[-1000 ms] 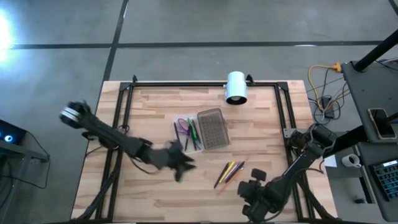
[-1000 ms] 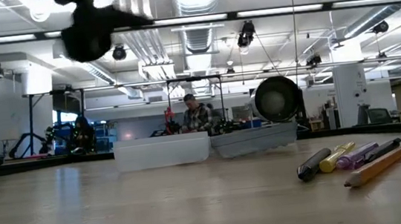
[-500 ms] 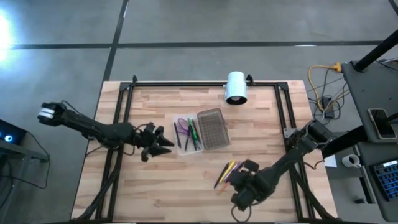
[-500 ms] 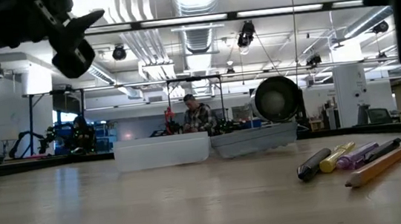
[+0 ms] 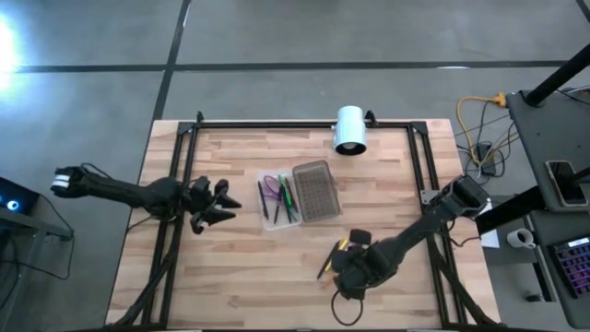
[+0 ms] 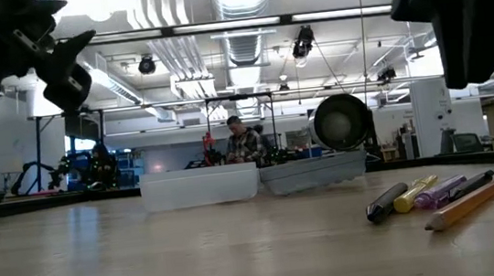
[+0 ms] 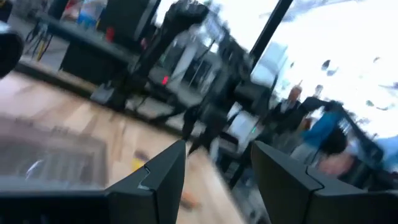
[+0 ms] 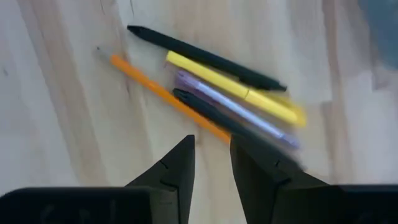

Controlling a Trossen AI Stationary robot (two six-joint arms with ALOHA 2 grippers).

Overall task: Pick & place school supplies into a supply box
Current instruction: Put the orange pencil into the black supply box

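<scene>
Pens (image 8: pixel 221 90) lie loose on your wooden surface (image 5: pixel 240 277): black, yellow, purple and orange, bunched side by side. Your right end effector (image 8: pixel 211 162) hangs just above them, fingers slightly parted, grasping nothing. The supply box (image 5: pixel 293 193) sits open mid-surface, holding some supplies. Your left end effector (image 5: pixel 224 202) waits released beside it.
</scene>
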